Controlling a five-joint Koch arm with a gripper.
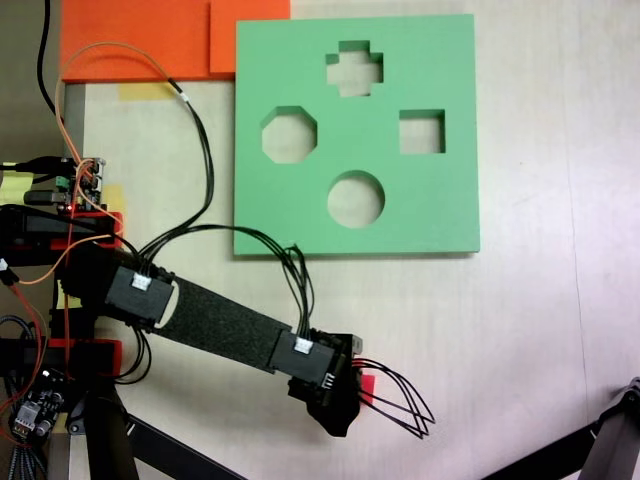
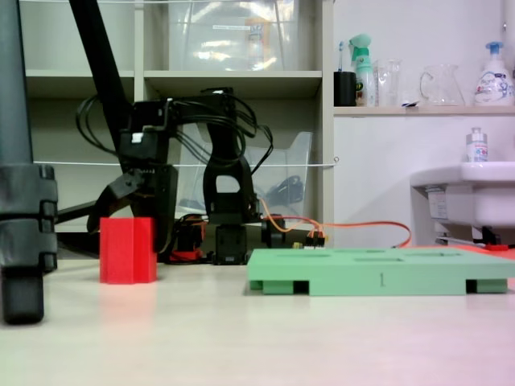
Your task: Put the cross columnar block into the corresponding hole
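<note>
In the top-down fixed view, the claw (image 1: 345,405) sits well below the green board (image 1: 440,190), and the arm hides nearly all of the red block (image 1: 367,383); only a small red sliver shows at its right edge. The cross hole (image 1: 354,68) lies near the board's top edge, bare.

In the low fixed view, the block (image 2: 127,250) stands upright on the tabletop (image 2: 257,330), long axis vertical, left of the board (image 2: 378,277). The claw (image 2: 133,201) hangs just behind and above it; I cannot tell how wide it gapes.

Bright red block (image 2: 127,250), flat green board (image 1: 440,200), orange sheet (image 1: 140,40), black arm (image 1: 215,325).
</note>
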